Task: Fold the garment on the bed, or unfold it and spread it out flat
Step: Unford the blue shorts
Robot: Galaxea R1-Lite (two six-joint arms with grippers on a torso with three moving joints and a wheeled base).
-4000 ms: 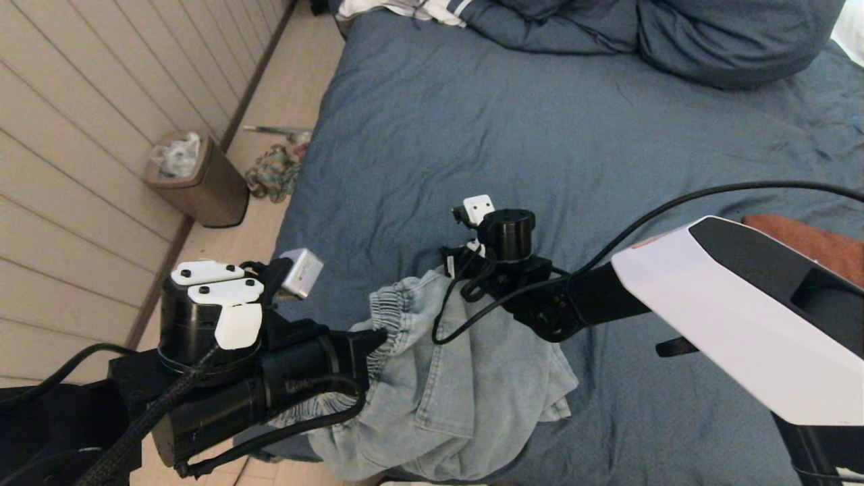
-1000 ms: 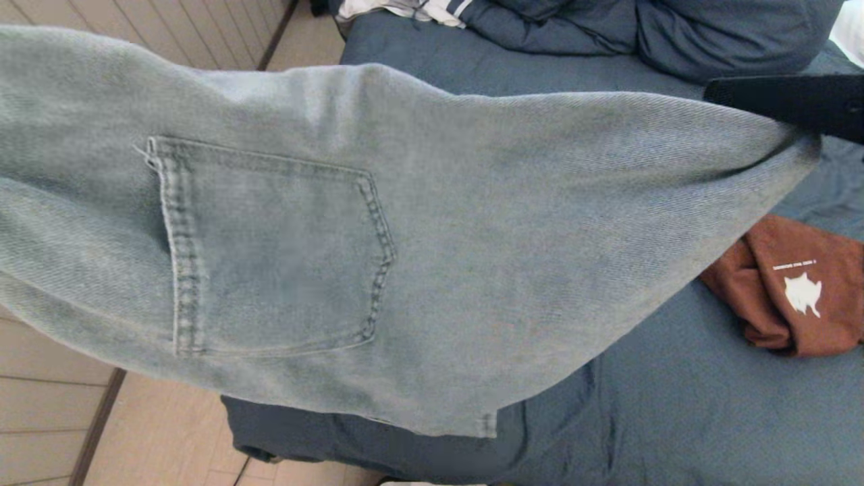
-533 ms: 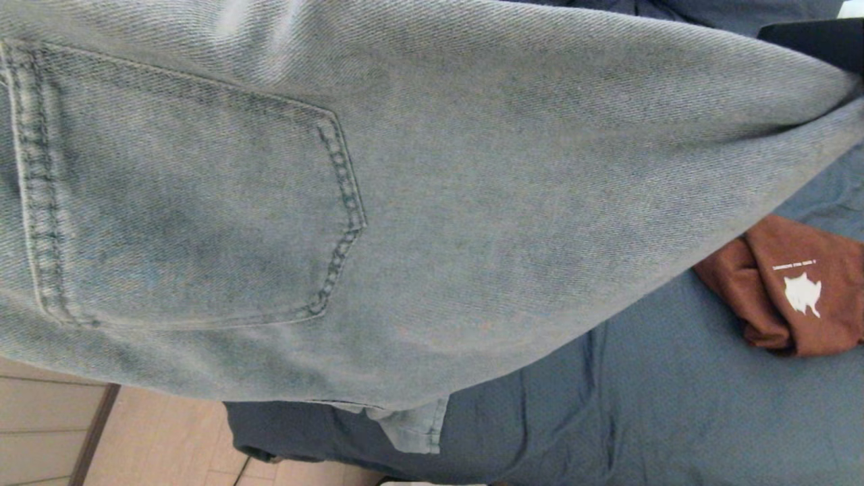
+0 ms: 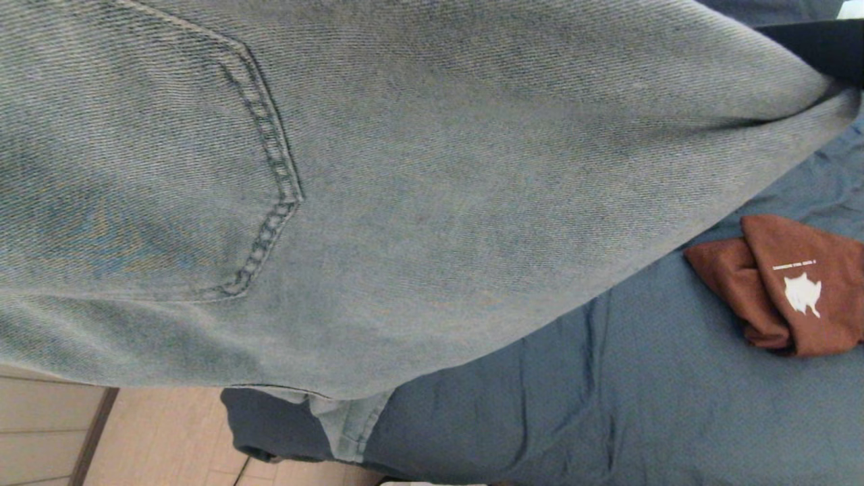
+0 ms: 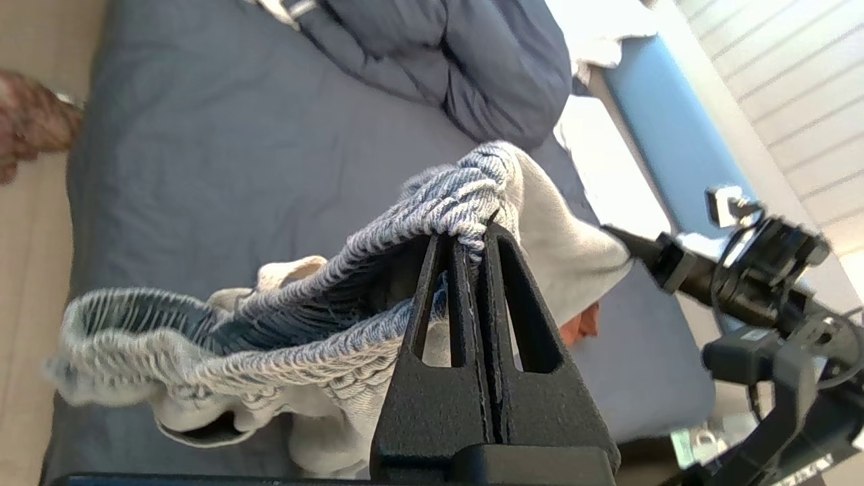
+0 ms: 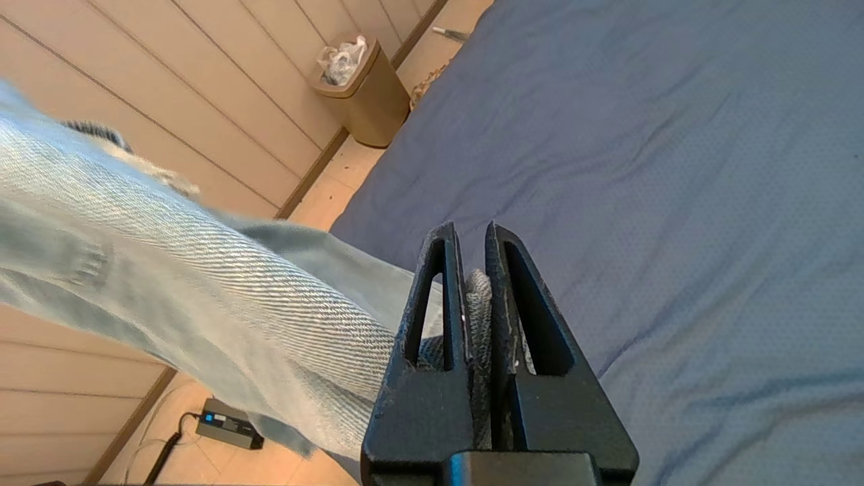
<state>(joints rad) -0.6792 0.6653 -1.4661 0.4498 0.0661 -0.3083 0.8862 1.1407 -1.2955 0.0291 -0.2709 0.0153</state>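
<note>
1. We found the bed (image 4: 675,405) covered in a wrinkled slate-blue sheet, occupying the right and lower part of the head view; its near corner hung over a pale wood-look floor (image 4: 155,432).
2. The denim garment (image 4: 418,202) was suspended above the bed, close to the head camera and filling most of that view, with a stitched patch pocket (image 4: 135,175) facing the camera.
3. The left gripper (image 5: 470,237) was clenched on the gathered elastic waistband of the garment, the fabric bunched between its black fingers.
4. The right gripper (image 6: 470,233) was likewise closed on a fold of the same denim, which trailed away from it over the bed edge and the floor.
5. A rust-brown garment (image 4: 790,283) with a small white print lay folded on the bed near its right side, apart from the denim.
6. At the head of the bed we noted bunched blue bedding (image 5: 466,61), with a blue headboard (image 5: 668,135) behind it.
7. The wall (image 6: 169,101) beside the bed was clad in pale vertical panels. A brown waste bin (image 6: 361,98) with a plastic liner stood against it on the floor.
8. A dark power adapter (image 6: 228,424) with its cable lay on the floor near the wall.
</note>
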